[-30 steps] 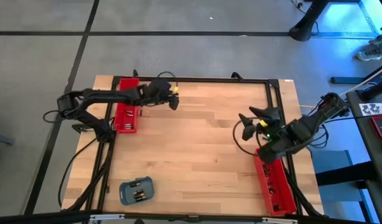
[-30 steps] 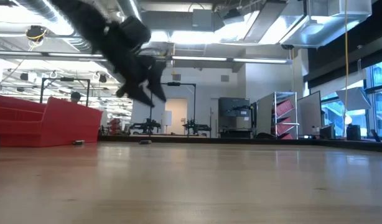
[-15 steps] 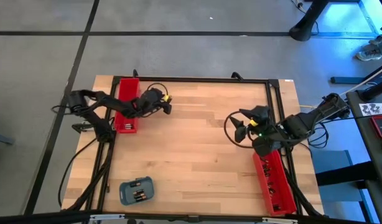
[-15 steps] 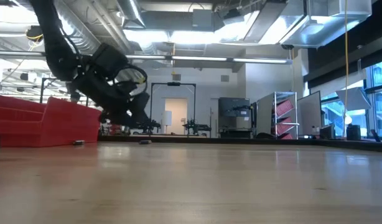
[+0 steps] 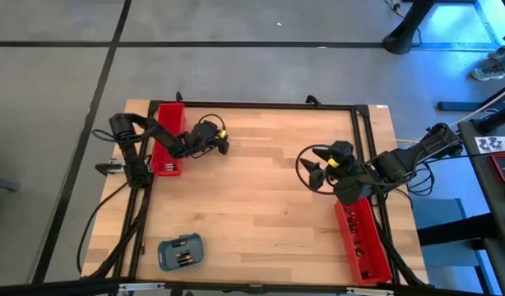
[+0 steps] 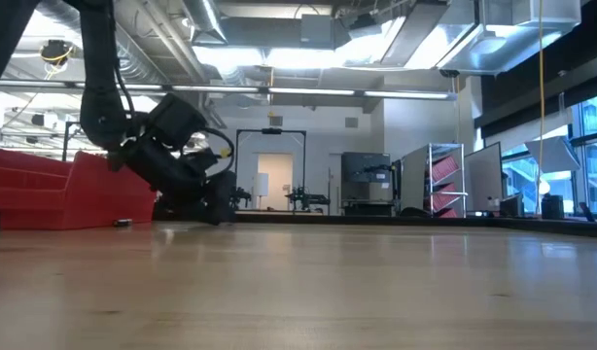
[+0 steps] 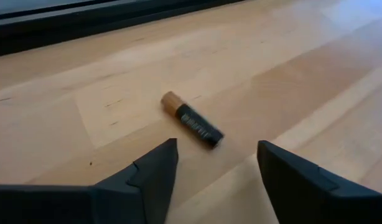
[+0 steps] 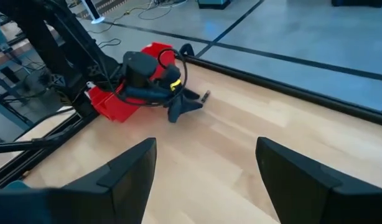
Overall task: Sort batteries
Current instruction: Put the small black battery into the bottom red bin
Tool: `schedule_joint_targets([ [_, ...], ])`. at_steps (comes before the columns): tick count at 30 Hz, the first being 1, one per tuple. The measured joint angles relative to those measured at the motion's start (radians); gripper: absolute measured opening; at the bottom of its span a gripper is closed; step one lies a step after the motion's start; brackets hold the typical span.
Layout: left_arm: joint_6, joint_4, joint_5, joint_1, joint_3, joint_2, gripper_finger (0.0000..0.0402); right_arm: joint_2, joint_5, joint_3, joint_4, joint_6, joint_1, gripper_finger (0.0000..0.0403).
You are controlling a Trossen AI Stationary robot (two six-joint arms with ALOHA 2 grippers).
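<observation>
Left gripper (image 7: 217, 163): low over the counter (image 5: 261, 189) just beside the left red tray (image 5: 164, 152); fingers (image 7: 150, 177) spread, nothing held. A loose cell (image 7: 192, 127) is framed just ahead of the gap, not yet between the tips.
Cell: black body w/ copper end, lying flat on bare wood, skewed across the fingers' line. In the right wrist view it shows as a small dark bit (image 8: 204, 96) close to the left gripper's tips.
Right gripper (image 5: 317, 167): held over the counter's right side near the right red tray (image 5: 363, 242); fingers (image 8: 125, 174) released, empty. Judged to be waiting.
Other cells: several are seen in the blue-grey tray (image 5: 180, 251) at the counter's near-left corner; some can be made out in both red trays too.
Risk 1: cell is round and free, so it is likely to roll if a tip is brought down on it off-centre or one finger touches first.
Risk 2: since it lies skewed, the close may land on the ends, not the sides; it could be squirted out or pivoted away.
Risk 3: tips are close to the wood; if the descent is overdone they would be jammed into the counter and the cell pushed ahead.
Risk 4: tray wall is near; a swing w/ the cell held loosely could knock it free.
</observation>
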Motion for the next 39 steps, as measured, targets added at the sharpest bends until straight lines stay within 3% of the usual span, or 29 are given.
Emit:
schedule_joint_targets([
  [8, -0.023, 0.023, 0.005, 0.002, -0.002, 0.014, 0.0120, 0.000, -0.003, 0.000, 0.008, 0.001, 0.000, 0.0275],
  [11, -0.026, 0.074, 0.003, -0.002, -0.004, 0.017, 0.0103, 0.000, -0.003, 0.000, 0.006, 0.000, 0.000, 0.0275],
  [14, -0.025, 0.101, 0.019, -0.010, -0.004, 0.016, 0.0114, 0.000, -0.003, 0.000, 0.003, -0.001, 0.000, 0.0275],
  [19, -0.034, 0.123, 0.045, -0.058, 0.003, 0.017, 0.0180, 0.000, -0.004, 0.000, 0.002, -0.024, 0.000, 0.0275],
  [23, 0.007, 0.119, -0.001, -0.115, 0.057, 0.017, 0.0213, 0.000, -0.004, 0.000, -0.011, -0.061, 0.000, 0.0275],
  [28, 0.104, 0.025, -0.248, -0.185, 0.173, 0.016, 0.0193, 0.000, -0.005, 0.000, -0.055, -0.077, -0.010, 0.0275],
  [32, 0.052, -0.085, -0.379, -0.166, 0.242, 0.021, 0.0178, 0.000, -0.004, 0.000, -0.056, -0.077, -0.017, 0.0275],
  [39, -0.160, -0.119, -0.405, -0.100, 0.282, 0.087, 0.0180, 0.001, -0.029, 0.000, -0.055, -0.077, -0.028, 0.0275],
])
